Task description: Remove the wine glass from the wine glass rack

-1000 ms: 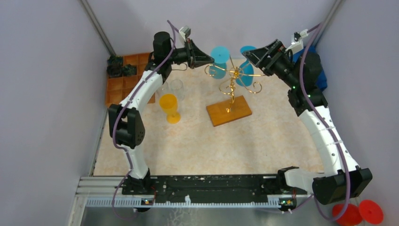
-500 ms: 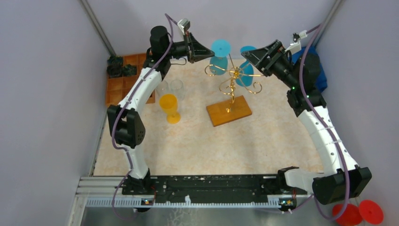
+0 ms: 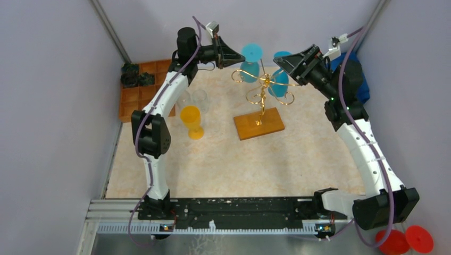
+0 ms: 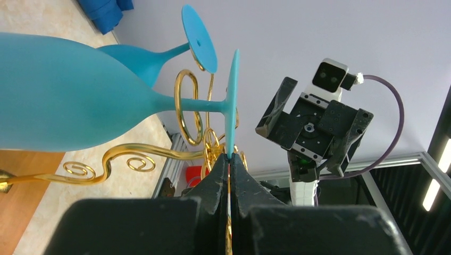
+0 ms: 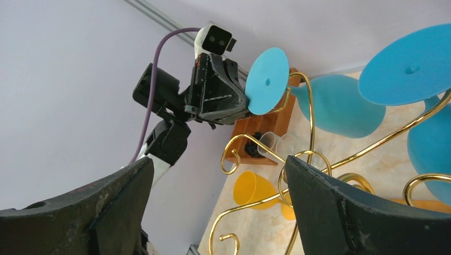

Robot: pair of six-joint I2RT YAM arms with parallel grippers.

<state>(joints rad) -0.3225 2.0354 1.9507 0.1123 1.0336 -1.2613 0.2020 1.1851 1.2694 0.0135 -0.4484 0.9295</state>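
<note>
Left wine glass [image 3: 248,73], right wine glass [image 3: 277,86]: frosted turquoise. Rack [image 3: 261,85]: gold wire; base [image 3: 259,124] orange-brown wood. Goblet [image 3: 190,116]: yellow-orange. Tray [image 3: 133,101]: orange squares, dark grid lines. Table [image 3: 239,164]: beige, marbled. Discs [image 3: 407,240]: red. Arms [image 3: 367,149]: white, black joints; cables [image 4: 400,109] purple. Walls [image 3: 53,106]: pale lilac-grey.

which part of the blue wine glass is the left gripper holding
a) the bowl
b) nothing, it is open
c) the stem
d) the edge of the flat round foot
d: the left wrist view shows the left gripper shut on the edge of the foot of the wine glass.
</note>
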